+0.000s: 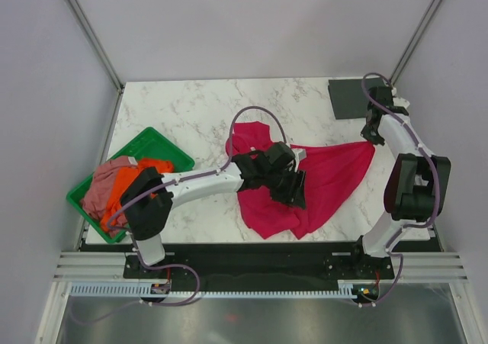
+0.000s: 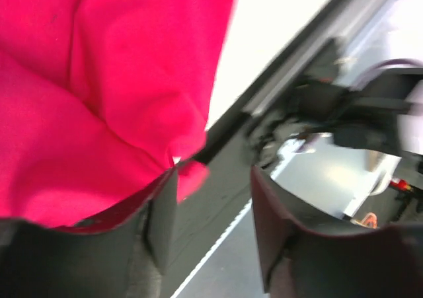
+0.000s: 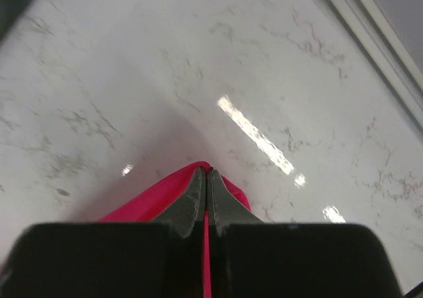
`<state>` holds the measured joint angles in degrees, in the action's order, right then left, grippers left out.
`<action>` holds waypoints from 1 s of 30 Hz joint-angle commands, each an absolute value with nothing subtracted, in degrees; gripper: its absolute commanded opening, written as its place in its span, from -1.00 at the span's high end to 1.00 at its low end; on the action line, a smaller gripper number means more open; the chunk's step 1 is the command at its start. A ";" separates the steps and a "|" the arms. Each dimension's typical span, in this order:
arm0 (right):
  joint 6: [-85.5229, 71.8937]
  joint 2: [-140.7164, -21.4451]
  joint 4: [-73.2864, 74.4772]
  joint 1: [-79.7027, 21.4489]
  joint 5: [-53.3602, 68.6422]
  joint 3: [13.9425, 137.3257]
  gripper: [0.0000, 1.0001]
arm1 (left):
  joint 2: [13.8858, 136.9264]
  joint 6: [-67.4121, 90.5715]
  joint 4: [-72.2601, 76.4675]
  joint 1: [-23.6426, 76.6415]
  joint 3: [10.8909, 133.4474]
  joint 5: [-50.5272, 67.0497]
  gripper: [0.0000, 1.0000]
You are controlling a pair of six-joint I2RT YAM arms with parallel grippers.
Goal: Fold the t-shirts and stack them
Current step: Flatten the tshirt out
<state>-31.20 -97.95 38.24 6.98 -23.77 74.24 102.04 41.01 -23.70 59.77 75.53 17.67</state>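
A crimson-red t-shirt (image 1: 324, 178) lies rumpled and spread across the middle of the marble table. My right gripper (image 1: 371, 136) is shut on its far right corner, and the red cloth (image 3: 155, 202) is pinched between the closed fingers (image 3: 205, 171). My left gripper (image 1: 294, 190) hovers over the shirt's near part, open. The red cloth (image 2: 99, 100) lies beside its left finger, with only the table edge showing between its fingers (image 2: 213, 172). A dusty pink t-shirt (image 1: 107, 180) and an orange t-shirt (image 1: 133, 182) are bunched in the tray. A dark grey t-shirt (image 1: 349, 98) lies folded flat at the back right.
The green tray (image 1: 164, 147) sits at the table's left edge. Grey walls and metal frame posts enclose the table on three sides. The black rail (image 1: 252, 264) carrying both arm bases runs along the near edge.
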 commanded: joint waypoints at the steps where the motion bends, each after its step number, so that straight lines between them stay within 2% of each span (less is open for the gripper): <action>1: -27.78 -102.47 40.06 7.12 -26.80 84.62 1.00 | 98.01 38.06 -19.86 54.09 78.24 22.67 -0.15; 6: -27.77 -104.85 41.22 7.12 -28.92 88.06 1.00 | 87.74 35.86 -21.88 40.89 69.27 11.82 -0.21; 9: -28.65 -104.59 41.57 6.94 -24.19 88.60 0.96 | 87.62 34.37 -21.97 35.25 67.15 12.38 -0.22; 11: -29.18 -103.45 43.14 5.98 -23.64 88.15 0.68 | 89.47 33.05 -21.97 34.10 67.94 14.23 -0.20; 15: -32.16 -94.17 48.42 4.05 -22.08 82.91 0.27 | 94.82 32.17 -21.62 35.06 71.97 18.45 -0.18; 19: -36.55 -81.15 48.69 3.16 -14.79 70.60 0.10 | 99.75 34.44 -21.45 38.92 77.33 16.71 -0.15; 23: -37.35 -67.00 45.62 2.55 -5.23 53.14 0.05 | 105.62 36.20 -21.45 44.81 81.21 13.01 -0.22; 30: -39.10 -47.14 43.52 1.94 6.93 35.09 0.03 | 114.68 40.95 -21.62 53.43 84.64 10.37 -0.26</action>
